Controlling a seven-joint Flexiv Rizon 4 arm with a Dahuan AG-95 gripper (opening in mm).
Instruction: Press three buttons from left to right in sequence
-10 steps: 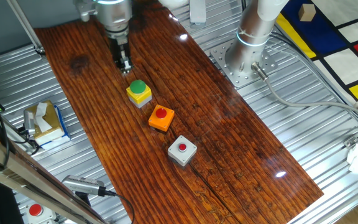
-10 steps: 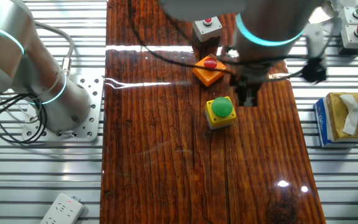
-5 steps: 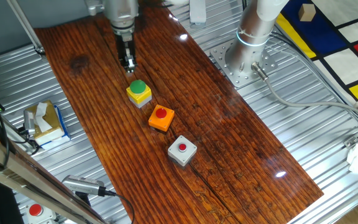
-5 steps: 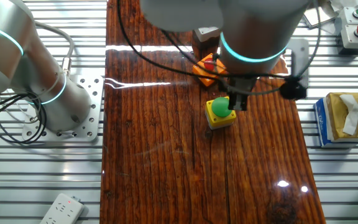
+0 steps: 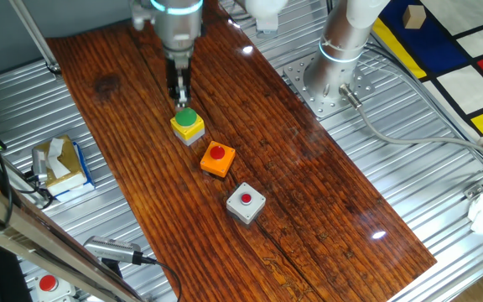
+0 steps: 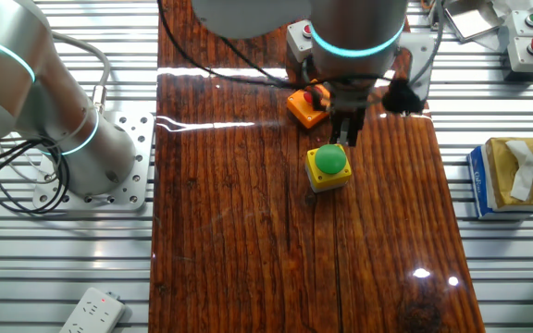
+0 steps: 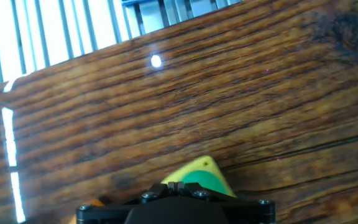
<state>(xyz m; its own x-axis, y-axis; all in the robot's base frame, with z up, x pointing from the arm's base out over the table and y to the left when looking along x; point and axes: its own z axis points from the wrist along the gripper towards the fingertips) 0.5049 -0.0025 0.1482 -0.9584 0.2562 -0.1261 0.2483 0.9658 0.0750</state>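
Hand view places the hand (image 5: 180,102), fingers closed, directly above the green button (image 5: 187,117), positioned to press first.

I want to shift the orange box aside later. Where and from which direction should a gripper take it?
Grip the orange box across two opposite flat side walls, coming straight down from above. Its raised red button fills the top middle, so the fingers should straddle it. The walls facing the yellow box and grey box look more crowded.

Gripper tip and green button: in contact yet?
Cannot tell. In both fixed views the gripper ends right at the green button on its yellow box, with no plain gap or contact; the hand view hides the tips.
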